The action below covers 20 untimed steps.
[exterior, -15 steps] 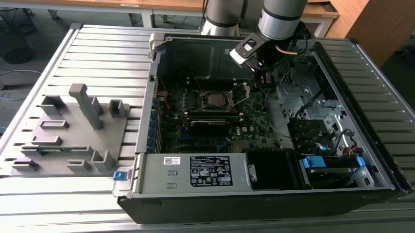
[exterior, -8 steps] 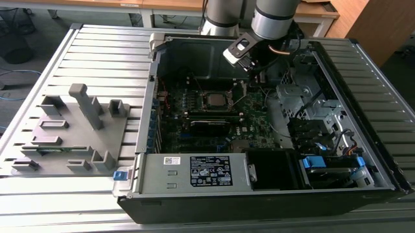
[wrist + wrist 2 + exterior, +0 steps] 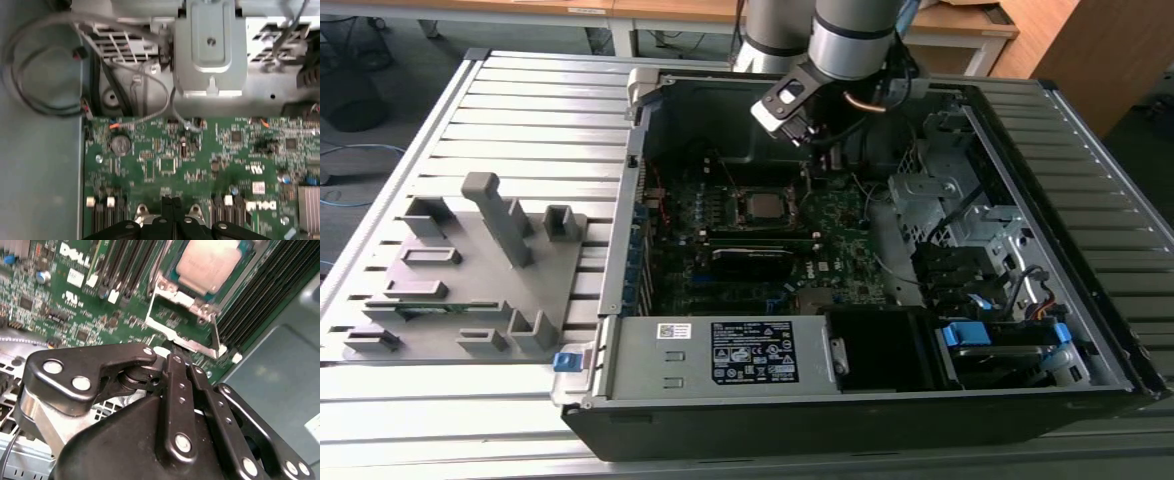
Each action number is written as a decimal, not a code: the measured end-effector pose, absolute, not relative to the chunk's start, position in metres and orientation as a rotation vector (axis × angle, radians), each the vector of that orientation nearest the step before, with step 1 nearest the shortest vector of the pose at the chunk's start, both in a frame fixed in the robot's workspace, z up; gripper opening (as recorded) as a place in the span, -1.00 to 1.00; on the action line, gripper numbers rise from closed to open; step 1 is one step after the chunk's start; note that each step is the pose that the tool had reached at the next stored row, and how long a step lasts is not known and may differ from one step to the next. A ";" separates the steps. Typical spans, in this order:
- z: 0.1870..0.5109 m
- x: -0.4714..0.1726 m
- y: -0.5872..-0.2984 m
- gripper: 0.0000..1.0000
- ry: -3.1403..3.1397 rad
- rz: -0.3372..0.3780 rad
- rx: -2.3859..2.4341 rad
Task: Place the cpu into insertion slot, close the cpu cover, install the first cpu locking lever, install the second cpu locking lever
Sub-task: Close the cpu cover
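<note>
Slatted metal table (image 3: 520,110) holds an open computer case (image 3: 720,425), where the chip (image 3: 210,262) lies seated mid-board (image 3: 50,300), its cover frame (image 3: 172,295) raised, and the gripper (image 3: 177,357), fingers pressed together and empty beside that frame, could slip and gouge the board.

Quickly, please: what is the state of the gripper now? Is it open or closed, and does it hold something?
Gripper: closed, fingers pressed together, nothing visible between them.
</note>
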<state>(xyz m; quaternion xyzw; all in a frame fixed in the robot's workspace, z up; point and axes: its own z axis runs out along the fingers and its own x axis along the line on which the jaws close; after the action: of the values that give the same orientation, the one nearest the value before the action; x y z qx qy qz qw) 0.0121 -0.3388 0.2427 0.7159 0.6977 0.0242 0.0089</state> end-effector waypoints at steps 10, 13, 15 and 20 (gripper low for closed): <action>0.242 -0.012 -0.339 -0.79 2.174 0.088 2.230; 0.242 -0.014 -0.339 -0.79 2.174 0.088 2.230; 0.242 -0.014 -0.339 -0.79 2.174 0.088 2.230; 0.242 -0.014 -0.339 -0.79 2.185 0.063 2.242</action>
<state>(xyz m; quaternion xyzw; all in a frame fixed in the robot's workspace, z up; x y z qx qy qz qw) -0.0138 -0.3389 0.2423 0.7160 0.6977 0.0200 0.0050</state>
